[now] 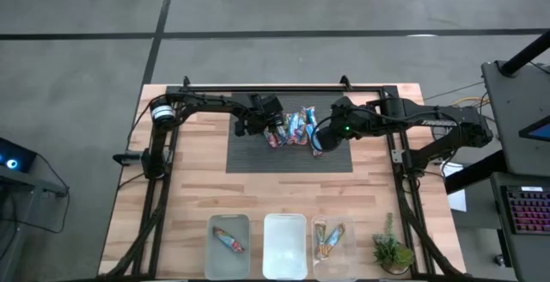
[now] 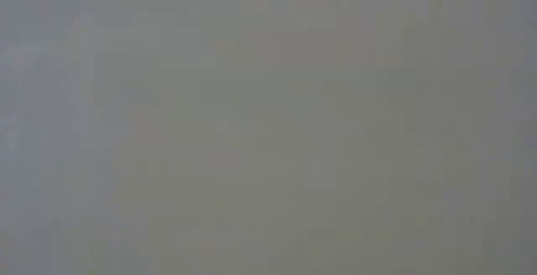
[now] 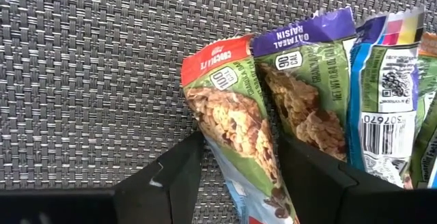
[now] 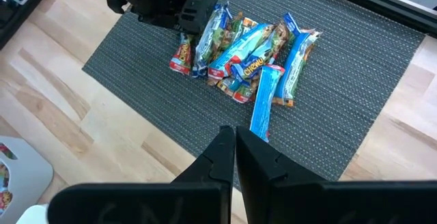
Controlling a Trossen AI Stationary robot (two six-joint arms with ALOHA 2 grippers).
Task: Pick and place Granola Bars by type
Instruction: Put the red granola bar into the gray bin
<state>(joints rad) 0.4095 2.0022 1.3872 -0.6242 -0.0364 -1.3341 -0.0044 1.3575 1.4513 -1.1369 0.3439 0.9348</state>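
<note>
Your left end effector [image 3: 235, 176] straddles a red-topped bar [image 3: 235, 125] at the Granola Bars [image 4: 242, 50] pile's edge, fingers open either side. Your right end effector [image 4: 235, 149] hovers shut high above the pile's right edge, holding nothing.

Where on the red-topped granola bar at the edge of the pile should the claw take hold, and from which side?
Grip the red-topped bar across its narrow width, near the middle, coming from above. It lies flat on the mat with its outer long edge free; the left claw already straddles it there. The purple-topped bar touches its other edge.
</note>
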